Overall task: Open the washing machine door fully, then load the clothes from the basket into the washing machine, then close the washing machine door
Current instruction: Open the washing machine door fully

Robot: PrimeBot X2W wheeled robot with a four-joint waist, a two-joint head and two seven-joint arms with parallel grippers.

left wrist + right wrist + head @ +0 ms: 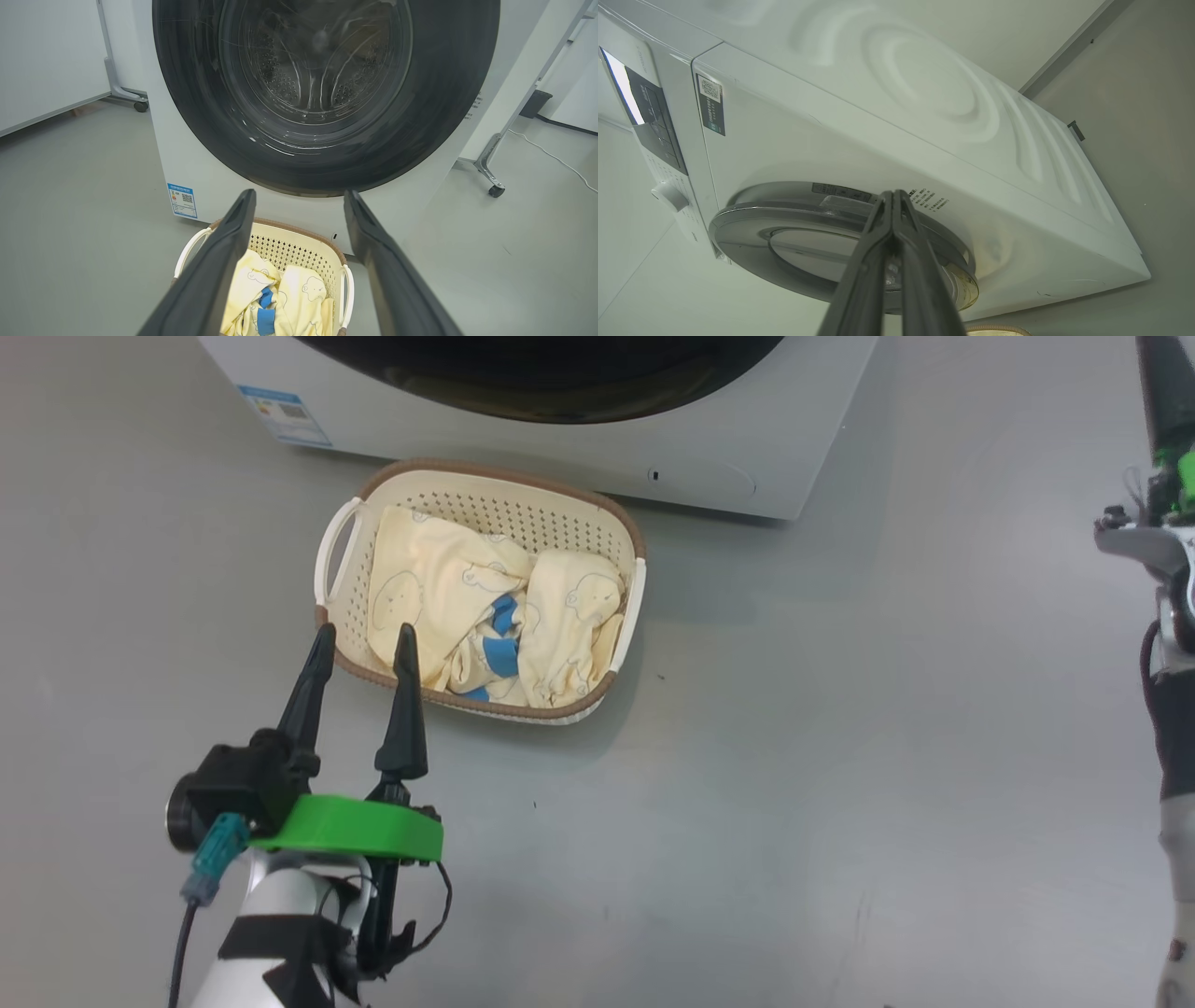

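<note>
Black-rimmed door [196, 93] comes first: our right end effector [893, 193] is well off to its right, clenched on nothing.

We judge that opening is the step in hand. The door looks shut or barely ajar, and we cannot tell which. In the right wrist view the closed tips point at its grey side rim. To do this well, we would hook the rim's free edge and follow the hinge's arc rather than pull straight out, until the door stands wide. The clothes [448, 588] lie heaped in the basket [504, 476] on the floor [840, 756], just near of the washer [747, 429] and below the door. Our left end effector [364, 633] hangs released over the basket's near left rim and is best kept clear of the swing.
</note>
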